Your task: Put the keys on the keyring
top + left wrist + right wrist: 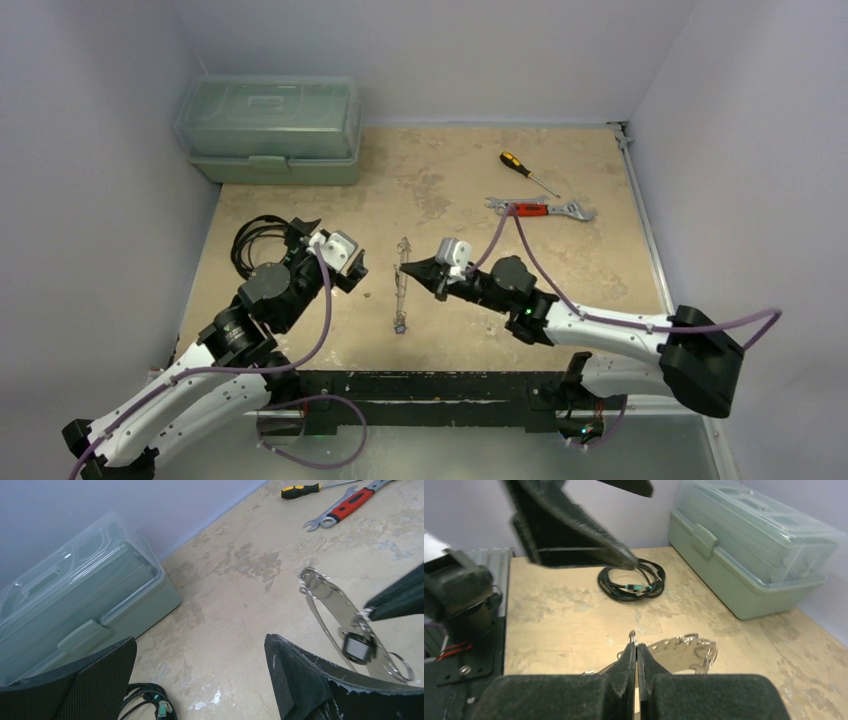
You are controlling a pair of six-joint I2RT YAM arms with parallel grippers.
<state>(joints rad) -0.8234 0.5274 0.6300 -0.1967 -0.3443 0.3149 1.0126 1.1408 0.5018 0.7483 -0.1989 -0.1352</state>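
While the right gripper [408, 268] pinches its 2 fingers together on the rim of the keyring [401, 290], the left gripper [352, 272] hangs just beside it, fingers wide apart with nothing between them. The ring sits mid-desk [560, 160], between the 2 grippers and well apart from the wrench [540, 209] and screwdriver [528, 173] at the back.

Here's the danger: that's a fingertip hold on thin metal. If the left gripper nudges the ring on its way in, the ring could twist in the pinch or pop free. The 2 grippers are also close, so a hasty approach could knock finger against finger. And the keys are tiny and easy to fumble.

From overhead the ring is only a thin sliver, and I can't pick out any key. The left wrist view opens it into a broad loop, with a black-tagged key [357, 649] lying against its lower end and a small ring [400, 666] beside it. I can't tell whether the key is threaded on. Only the right wrist view shows the finger seam fully closed, with the coiled cable [631, 582] and toolbox [749, 545] beyond. I find no red or blue tag.
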